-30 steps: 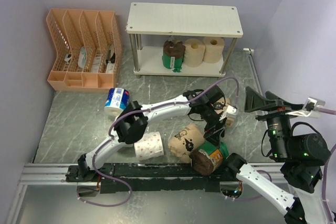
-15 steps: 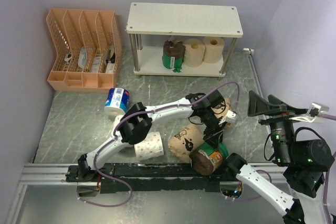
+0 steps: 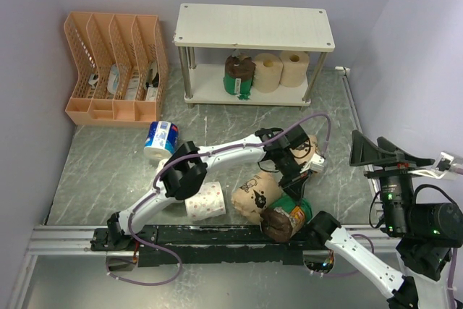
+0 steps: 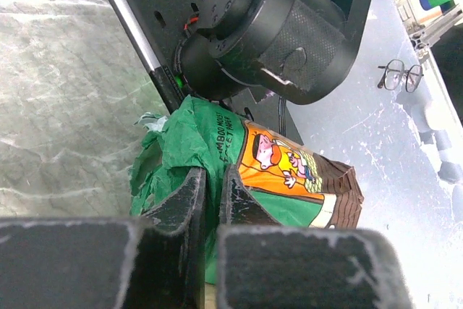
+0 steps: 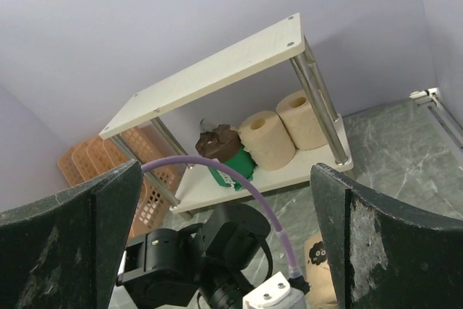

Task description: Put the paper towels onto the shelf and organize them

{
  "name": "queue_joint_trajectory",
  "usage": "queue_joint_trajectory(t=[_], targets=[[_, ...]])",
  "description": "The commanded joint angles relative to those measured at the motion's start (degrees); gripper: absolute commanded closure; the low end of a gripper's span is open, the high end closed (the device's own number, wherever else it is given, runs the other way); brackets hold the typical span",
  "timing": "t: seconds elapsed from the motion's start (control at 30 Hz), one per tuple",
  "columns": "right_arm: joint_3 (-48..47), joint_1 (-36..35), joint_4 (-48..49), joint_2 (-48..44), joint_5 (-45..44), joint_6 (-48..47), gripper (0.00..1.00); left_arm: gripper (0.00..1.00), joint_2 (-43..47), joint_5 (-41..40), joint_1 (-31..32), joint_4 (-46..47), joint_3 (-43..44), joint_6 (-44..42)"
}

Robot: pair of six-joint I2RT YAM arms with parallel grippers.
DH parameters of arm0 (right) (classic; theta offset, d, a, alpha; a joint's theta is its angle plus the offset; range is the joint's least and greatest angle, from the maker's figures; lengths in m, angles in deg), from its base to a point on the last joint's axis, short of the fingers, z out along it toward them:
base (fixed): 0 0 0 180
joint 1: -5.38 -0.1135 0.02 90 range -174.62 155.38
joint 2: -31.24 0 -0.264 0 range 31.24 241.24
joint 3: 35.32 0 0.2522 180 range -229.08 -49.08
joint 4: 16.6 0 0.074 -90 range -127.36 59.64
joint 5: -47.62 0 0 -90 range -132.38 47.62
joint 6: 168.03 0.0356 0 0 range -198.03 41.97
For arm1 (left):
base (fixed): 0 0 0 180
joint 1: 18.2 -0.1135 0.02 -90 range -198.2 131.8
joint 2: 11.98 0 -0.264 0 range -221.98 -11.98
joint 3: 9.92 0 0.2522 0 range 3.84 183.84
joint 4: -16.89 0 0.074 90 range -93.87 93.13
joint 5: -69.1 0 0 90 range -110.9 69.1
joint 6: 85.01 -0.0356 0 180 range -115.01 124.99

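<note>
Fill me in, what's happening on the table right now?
The left gripper is down at the front of the table, its jaws pinched on the green wrapper of a green-and-brown roll. The right gripper hangs open off to the right, holding nothing. Three rolls sit on the shelf's lower board; its top board is bare. A blue-white roll, a white speckled roll and a kraft-wrapped roll lie on the table.

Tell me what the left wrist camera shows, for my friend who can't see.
The left gripper, almost closed, pinches the crinkly green wrapper of a paper towel roll with a cartoon label. Behind it sits a black robot joint; grey marble table shows on the left.
</note>
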Motion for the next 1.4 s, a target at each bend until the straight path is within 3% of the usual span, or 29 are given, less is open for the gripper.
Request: queue_joint_trajectory(t=[0.0,0.3,0.5,0.63,0.8,1.0,1.23,1.37], targets=[[-1.11,0.2,-1.73,-0.67,-1.32,0.11,0.0,0.93,5.4,-5.01,0.85,-5.39,0.35,-3.68],[-2.21,0.18,-2.17,-1.31,-2.37,-1.43,0.0,0.93,28.04,-34.65,0.9,1.68,-6.68,-3.08],[0.23,0.2,-1.05,-0.65,-2.61,-1.28,0.0,0.93,33.48,-54.5,0.86,3.79,-7.27,-4.93],[1.43,0.15,0.0,-0.06,-2.53,-1.17,0.0,0.93,37.07,-73.58,0.22,15.6,-17.68,-11.92],[2.14,0.18,0.73,1.19,-2.49,-1.08,0.0,0.93,40.7,-93.92,-3.76,40.75,-34.01,-22.03],[1.81,0.18,1.41,3.62,-2.35,-1.15,0.0,0.93,43.34,-101.8,-8.27,70.1,-49.97,-32.03],[2.1,0.2,1.92,4.73,-2.02,-0.87,0.01,0.93,40.93,-100.05,-12.25,103.96,-61.02,-43.81],[1.99,0.13,1.37,5.22,-2.01,-0.64,0.01,0.93,38.07,-97.34,-15.05,108.58,-60.27,-43.05]])
